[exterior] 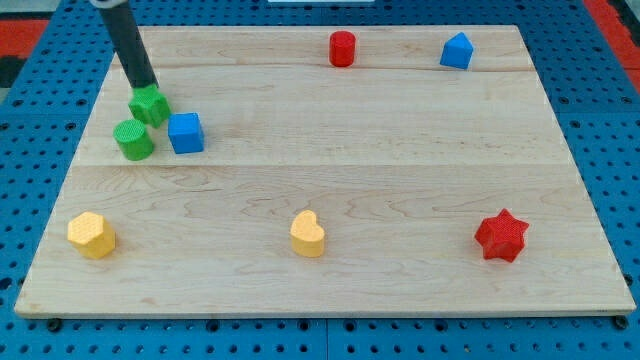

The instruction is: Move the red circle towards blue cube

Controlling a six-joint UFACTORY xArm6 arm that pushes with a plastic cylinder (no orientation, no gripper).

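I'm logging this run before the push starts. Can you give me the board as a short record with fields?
my tip: at the view's upper left, touching the green star
red circle: top centre, untouched
blue cube: left, beside the green cylinder
blue triangular block: top right
yellow hexagon: bottom left
yellow heart: bottom centre
red star: bottom right

A: Where's the red circle [342, 48]?
B: Upright, a short cylinder near the view's top edge, centre-right.
A: And the blue cube [185, 132]?
B: Far off at the view's left, sitting flat, slightly turned.
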